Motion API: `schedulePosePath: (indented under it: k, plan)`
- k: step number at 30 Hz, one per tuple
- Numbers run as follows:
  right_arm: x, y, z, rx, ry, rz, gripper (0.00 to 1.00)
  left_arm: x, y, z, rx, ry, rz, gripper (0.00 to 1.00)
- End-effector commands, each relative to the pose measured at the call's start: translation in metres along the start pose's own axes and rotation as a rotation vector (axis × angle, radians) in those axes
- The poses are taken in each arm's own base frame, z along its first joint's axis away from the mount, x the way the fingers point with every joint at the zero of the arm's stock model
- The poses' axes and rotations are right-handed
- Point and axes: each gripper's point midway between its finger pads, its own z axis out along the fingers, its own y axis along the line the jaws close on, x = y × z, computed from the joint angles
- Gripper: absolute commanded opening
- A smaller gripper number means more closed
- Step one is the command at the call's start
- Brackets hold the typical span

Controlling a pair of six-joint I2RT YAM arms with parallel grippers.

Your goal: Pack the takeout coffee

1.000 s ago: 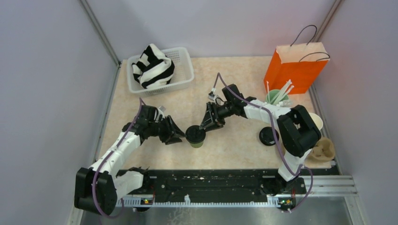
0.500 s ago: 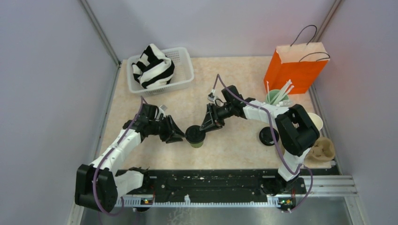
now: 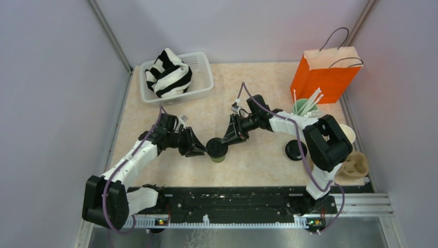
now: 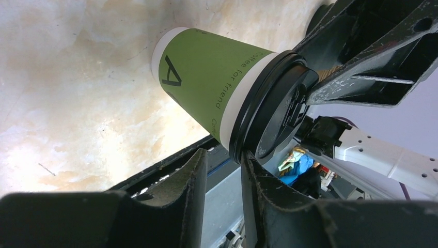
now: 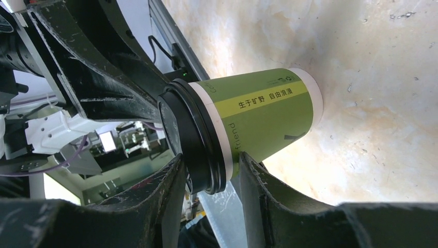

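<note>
One white basket (image 3: 200, 60) stood at the far left corner of the worktop (image 3: 258, 168), holding one black-and-white striped cloth (image 3: 168, 72). Two arms reached inward from either side. The left fingers (image 4: 188, 191) met the rim of the black cap on one lidded green cup (image 3: 217, 150), with the rim at the mouth of their gap; I could not tell whether they were clenched on it. That cup stood upright mid-worktop, well clear of every edge, with bare surface behind it and in front toward the near rail. The right fingers (image 5: 165, 201) straddled the same capped rim from the other side and grasped it. Further right lay one loose black lid (image 3: 295, 150), flat and apart from the arms. Beyond it stood one mint tumbler (image 3: 301, 107) of white straws, just before one orange paper bag (image 3: 323, 72) in the far right corner. A second cup (image 3: 348, 135), open and cream inside, showed partly behind the right arm, near one pulp carrier (image 3: 355, 165) at the near right edge.
</note>
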Motion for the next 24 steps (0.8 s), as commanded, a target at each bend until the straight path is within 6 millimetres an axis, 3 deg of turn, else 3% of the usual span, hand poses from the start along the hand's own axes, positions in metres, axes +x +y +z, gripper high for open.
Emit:
schedulePosePath:
  k: [1, 16, 19, 24]
  plan:
    - [-0.001, -0.018, 0.004, 0.048, -0.022, 0.013, 0.41, 0.017, 0.082, 0.015, -0.356, 0.040, -0.059, 0.34]
    - [-0.002, -0.023, 0.002, 0.050, -0.037, 0.022, 0.42, 0.023, 0.118, 0.024, -0.514, 0.060, -0.057, 0.30]
    - [-0.002, -0.018, -0.001, 0.043, -0.035, 0.009, 0.44, 0.018, 0.106, 0.021, -0.491, 0.049, -0.024, 0.31]
    - [-0.005, 0.009, -0.011, -0.001, -0.034, -0.048, 0.51, -0.002, 0.047, 0.008, -0.316, -0.018, 0.082, 0.42]
